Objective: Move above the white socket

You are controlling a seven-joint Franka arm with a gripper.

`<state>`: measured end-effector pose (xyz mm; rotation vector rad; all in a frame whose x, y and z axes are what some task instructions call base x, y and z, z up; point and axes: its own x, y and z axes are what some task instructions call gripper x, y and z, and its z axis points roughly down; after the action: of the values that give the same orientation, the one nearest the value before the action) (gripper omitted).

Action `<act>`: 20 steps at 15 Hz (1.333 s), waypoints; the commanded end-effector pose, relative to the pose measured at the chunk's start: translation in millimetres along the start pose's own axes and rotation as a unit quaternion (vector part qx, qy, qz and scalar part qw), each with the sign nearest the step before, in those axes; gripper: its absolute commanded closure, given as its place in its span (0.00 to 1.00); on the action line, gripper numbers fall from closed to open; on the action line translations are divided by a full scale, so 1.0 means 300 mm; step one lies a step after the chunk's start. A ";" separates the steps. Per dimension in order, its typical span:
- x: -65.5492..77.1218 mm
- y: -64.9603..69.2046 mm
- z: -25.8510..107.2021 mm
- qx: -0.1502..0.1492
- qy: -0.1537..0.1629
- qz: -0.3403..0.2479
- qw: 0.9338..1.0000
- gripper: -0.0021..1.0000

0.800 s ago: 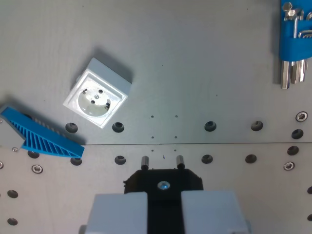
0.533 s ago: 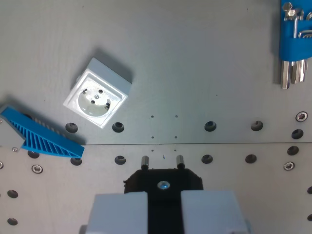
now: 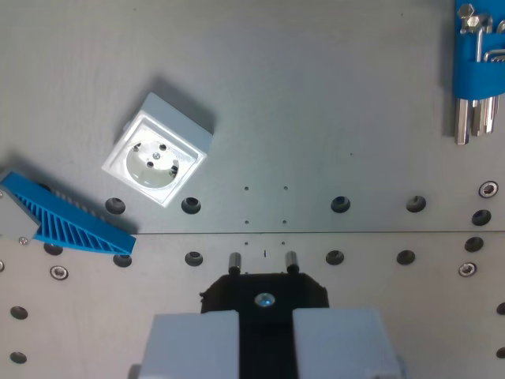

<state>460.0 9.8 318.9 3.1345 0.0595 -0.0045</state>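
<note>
The white socket (image 3: 158, 159) is a square box with a round recessed face, lying rotated on the grey metal plate at the wrist view's left, above centre. My gripper (image 3: 265, 317) fills the bottom middle, its two pale fingers (image 3: 193, 345) shut on a black plug (image 3: 264, 294). The plug's two metal pins (image 3: 263, 260) point up the picture. The socket lies up and to the left of the plug, well apart from it.
A blue ribbed wedge (image 3: 67, 221) lies at the left edge just below the socket. A blue holder with metal hex keys (image 3: 476, 67) sits at the top right. The plate (image 3: 316, 103) carries rows of holes and screws across its lower half.
</note>
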 end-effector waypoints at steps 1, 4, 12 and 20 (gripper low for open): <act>-0.005 -0.006 0.018 0.001 0.008 -0.033 0.999 1.00; -0.010 -0.012 0.036 0.002 0.015 -0.050 0.999 1.00; -0.034 -0.039 0.119 0.001 0.037 -0.119 0.992 1.00; -0.067 -0.085 0.237 -0.001 0.036 -0.205 0.978 1.00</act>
<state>440.6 33.3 254.9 3.1012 0.4143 -0.0379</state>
